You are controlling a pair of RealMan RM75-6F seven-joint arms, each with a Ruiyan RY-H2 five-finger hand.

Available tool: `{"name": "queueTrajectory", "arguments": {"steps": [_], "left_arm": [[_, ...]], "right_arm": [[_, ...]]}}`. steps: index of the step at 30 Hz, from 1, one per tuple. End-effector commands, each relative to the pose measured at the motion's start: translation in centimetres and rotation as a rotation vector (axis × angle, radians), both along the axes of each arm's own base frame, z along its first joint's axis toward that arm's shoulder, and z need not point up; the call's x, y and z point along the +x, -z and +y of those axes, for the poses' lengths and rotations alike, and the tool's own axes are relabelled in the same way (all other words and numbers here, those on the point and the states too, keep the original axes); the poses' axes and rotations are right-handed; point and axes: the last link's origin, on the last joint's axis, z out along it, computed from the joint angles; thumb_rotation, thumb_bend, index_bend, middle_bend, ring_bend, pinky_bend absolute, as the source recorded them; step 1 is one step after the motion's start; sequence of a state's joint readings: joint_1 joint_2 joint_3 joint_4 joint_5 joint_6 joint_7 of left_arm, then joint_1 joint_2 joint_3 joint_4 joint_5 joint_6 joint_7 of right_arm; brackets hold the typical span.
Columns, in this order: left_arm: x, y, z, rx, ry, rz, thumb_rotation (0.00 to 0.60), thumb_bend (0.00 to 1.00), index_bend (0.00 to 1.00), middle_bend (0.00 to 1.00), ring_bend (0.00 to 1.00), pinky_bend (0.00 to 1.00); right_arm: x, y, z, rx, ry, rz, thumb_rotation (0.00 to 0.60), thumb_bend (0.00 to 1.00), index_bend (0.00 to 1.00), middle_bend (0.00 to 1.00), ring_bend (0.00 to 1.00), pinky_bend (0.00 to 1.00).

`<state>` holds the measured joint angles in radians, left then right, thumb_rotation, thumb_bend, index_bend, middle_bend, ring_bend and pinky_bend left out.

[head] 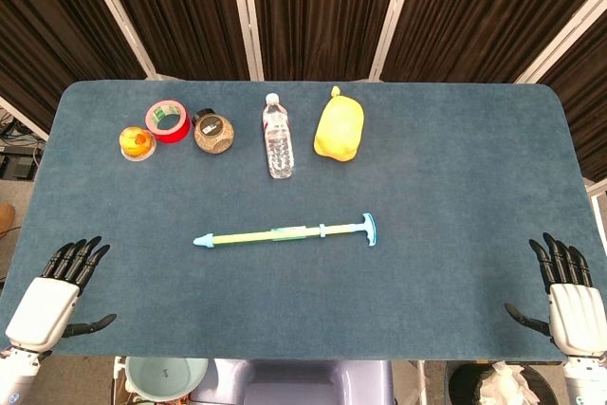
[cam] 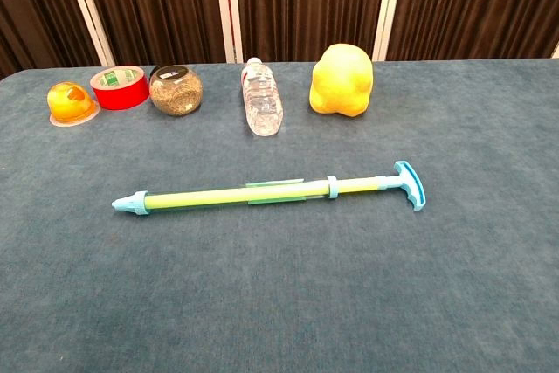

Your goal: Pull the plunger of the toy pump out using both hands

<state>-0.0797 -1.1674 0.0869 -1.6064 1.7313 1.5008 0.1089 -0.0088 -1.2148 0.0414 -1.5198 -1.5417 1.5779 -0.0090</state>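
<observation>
Head view only shows your two hands: left hand [head: 52, 293] at 8 o'clock, right hand [head: 569, 293] at 4 o'clock, both empty, fingers spread.
One toy pump [head: 285, 233] lies mid-table, yellow-green barrel, blue tip left, plunger [cam: 409, 184] T-handle right. Beyond at 12: one tape roll [head: 167, 120], jar [head: 214, 131], bottle [head: 278, 137], yellow bag [head: 340, 126].

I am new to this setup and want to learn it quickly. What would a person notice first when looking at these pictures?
First, the long toy pump lying alone mid-table, its T-handle pointing toward the robot's right. Next, the row along the far edge: a yellow bag, a water bottle lying down, a jar, red tape and a small orange cup. The left hand and right hand rest open at the near corners, touching nothing.
</observation>
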Motion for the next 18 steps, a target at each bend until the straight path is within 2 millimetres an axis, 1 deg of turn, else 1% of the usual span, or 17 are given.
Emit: {"name": "queueTrajectory", "arguments": {"steps": [1, 18], "left_arm": [[0.03, 0.04, 0.01, -0.002, 0.0, -0.001, 0.6, 0.02, 0.0, 0.0, 0.0, 0.08], [-0.2, 0.15, 0.05, -0.019, -0.028, 0.01, 0.6, 0.02, 0.0, 0.0, 0.0, 0.08]], "right_arm": [[-0.01, -0.06, 0.02, -0.001, 0.001, 0.0, 0.6, 0.13, 0.07, 0.0, 0.0, 0.05], [0.01, 0.24, 0.04, 0.015, 0.009, 0.001, 0.6, 0.13, 0.08, 0.0, 0.0, 0.05]]}}
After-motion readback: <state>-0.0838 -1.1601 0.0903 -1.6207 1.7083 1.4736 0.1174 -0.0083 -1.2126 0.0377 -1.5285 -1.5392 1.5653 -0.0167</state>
